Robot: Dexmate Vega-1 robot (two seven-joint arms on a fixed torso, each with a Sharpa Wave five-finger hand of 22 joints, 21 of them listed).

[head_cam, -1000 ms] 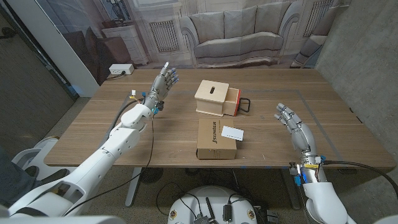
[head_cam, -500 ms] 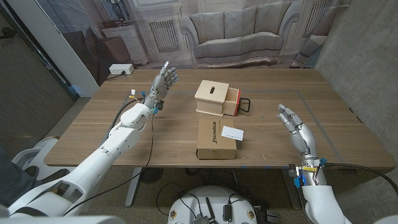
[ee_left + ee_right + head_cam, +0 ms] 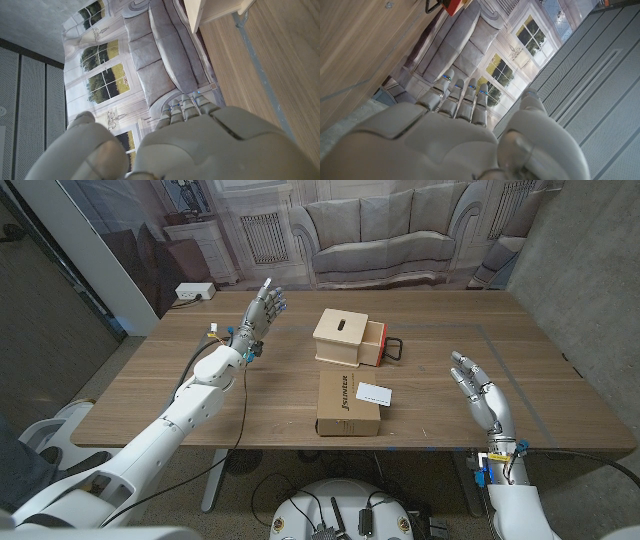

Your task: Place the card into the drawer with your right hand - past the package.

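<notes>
A white card (image 3: 374,392) lies on the right part of a brown cardboard package (image 3: 347,404) near the table's front middle. Beyond the package stands a light wooden box (image 3: 340,336) whose red-fronted drawer (image 3: 378,344) is pulled out to the right, with a black handle (image 3: 394,350). My right hand (image 3: 471,384) is raised open over the table to the right of the package, fingers spread, holding nothing. My left hand (image 3: 264,308) is raised open at the back left, well left of the box. The right wrist view catches the drawer's red corner (image 3: 453,6).
The wooden table (image 3: 150,395) runs wide on both sides of the package. A backdrop printed with a sofa (image 3: 380,230) hangs behind the far edge. A white power strip (image 3: 194,292) sits on the table at the back left.
My right hand has drawn back a little toward the front edge and slightly right. The left arm, card, package and drawer have stayed put.
</notes>
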